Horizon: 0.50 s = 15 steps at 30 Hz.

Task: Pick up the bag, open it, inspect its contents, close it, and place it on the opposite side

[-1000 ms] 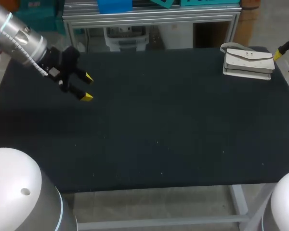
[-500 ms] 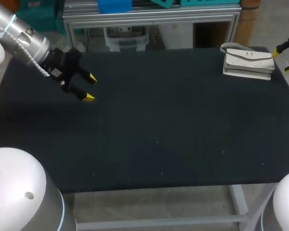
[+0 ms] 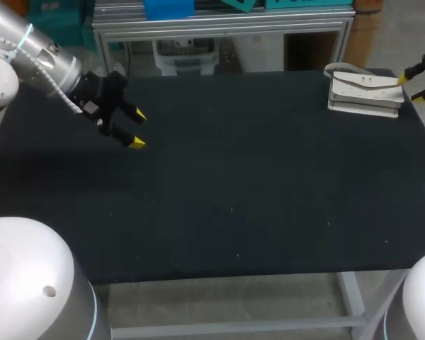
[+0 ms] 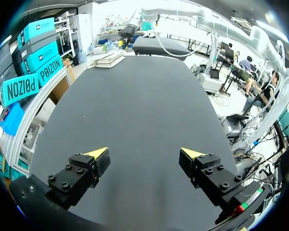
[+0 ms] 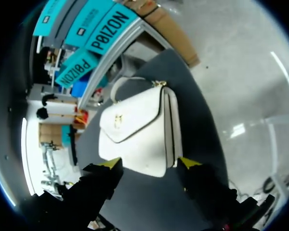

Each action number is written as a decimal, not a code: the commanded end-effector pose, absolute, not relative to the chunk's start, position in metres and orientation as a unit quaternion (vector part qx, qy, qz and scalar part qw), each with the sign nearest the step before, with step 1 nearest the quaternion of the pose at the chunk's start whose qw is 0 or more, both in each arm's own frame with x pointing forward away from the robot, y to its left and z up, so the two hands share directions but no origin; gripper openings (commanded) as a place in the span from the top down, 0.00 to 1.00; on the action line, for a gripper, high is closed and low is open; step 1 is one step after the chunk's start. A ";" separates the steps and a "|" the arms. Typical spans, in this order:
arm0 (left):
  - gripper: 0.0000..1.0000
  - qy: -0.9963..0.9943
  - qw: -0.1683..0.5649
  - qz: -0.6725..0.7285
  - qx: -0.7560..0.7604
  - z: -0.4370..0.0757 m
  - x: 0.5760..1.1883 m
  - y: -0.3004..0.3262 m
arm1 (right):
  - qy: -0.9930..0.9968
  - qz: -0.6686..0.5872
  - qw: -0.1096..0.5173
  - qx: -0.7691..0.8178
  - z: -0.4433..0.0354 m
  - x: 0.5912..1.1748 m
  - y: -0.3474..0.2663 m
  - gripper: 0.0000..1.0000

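A white flap bag (image 3: 365, 91) with a strap lies flat at the table's far right corner. My right gripper (image 3: 416, 83) hovers at the bag's right end, open. In the right wrist view the bag (image 5: 135, 130) lies just ahead of my right gripper (image 5: 148, 163), its near end reaching in between the yellow tips; I see no firm contact on both sides. My left gripper (image 3: 137, 128) hangs open over the table's far left, holding nothing. In the left wrist view my left gripper (image 4: 144, 154) points across the table, with the bag (image 4: 108, 59) small and far ahead.
The dark table (image 3: 227, 184) stretches bare between the two arms. An aluminium frame (image 3: 219, 28) runs along the far edge, just behind the bag.
My right gripper has come in closer to the bag's end and its fingers have narrowed a little. My left gripper has drifted slightly to the right, still open.
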<state>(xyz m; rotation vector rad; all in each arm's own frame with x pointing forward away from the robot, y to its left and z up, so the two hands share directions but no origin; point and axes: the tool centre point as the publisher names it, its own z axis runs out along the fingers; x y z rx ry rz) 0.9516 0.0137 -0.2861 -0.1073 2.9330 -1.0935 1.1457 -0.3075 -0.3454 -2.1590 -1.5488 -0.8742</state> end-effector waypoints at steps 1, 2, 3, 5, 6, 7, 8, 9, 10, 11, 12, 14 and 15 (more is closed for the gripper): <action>0.00 0.936 0.006 -0.350 -0.034 -0.287 0.952 0.014 | -0.545 -0.305 0.184 -0.759 -0.358 1.162 -0.307 0.34; 0.00 0.936 0.006 -0.350 -0.034 -0.287 0.952 0.014 | -0.544 -0.305 0.186 -0.759 -0.360 1.164 -0.306 0.36; 0.00 0.936 0.006 -0.350 -0.034 -0.287 0.952 0.014 | -0.543 -0.306 0.186 -0.759 -0.361 1.165 -0.306 0.39; 0.00 0.936 0.006 -0.350 -0.034 -0.287 0.952 0.014 | -0.540 -0.308 0.188 -0.760 -0.363 1.168 -0.307 0.46; 0.00 0.936 0.006 -0.350 -0.034 -0.287 0.952 0.014 | -0.539 -0.309 0.188 -0.760 -0.364 1.170 -0.307 0.50; 0.00 0.936 0.006 -0.350 -0.034 -0.287 0.952 0.014 | -0.538 -0.310 0.189 -0.761 -0.365 1.171 -0.307 0.51; 0.00 0.936 0.006 -0.350 -0.034 -0.287 0.952 0.014 | -0.537 -0.311 0.189 -0.761 -0.365 1.172 -0.307 0.53; 0.00 0.936 0.006 -0.350 -0.034 -0.287 0.952 0.014 | -0.536 -0.312 0.190 -0.761 -0.366 1.174 -0.307 0.55; 0.00 0.936 0.006 -0.350 -0.034 -0.287 0.952 0.014 | -0.536 -0.312 0.191 -0.761 -0.367 1.175 -0.307 0.57; 0.00 0.936 0.006 -0.350 -0.034 -0.287 0.952 0.014 | -0.535 -0.312 0.191 -0.761 -0.368 1.177 -0.306 0.59; 0.00 0.936 0.006 -0.350 -0.034 -0.287 0.952 0.014 | -0.536 -0.312 0.191 -0.761 -0.368 1.178 -0.306 0.62; 0.00 0.936 0.006 -0.350 -0.034 -0.287 0.952 0.014 | -0.538 -0.311 0.194 -0.759 -0.370 1.181 -0.306 0.67; 0.00 0.936 0.006 -0.350 -0.034 -0.287 0.952 0.014 | -0.539 -0.311 0.197 -0.758 -0.371 1.181 -0.306 0.74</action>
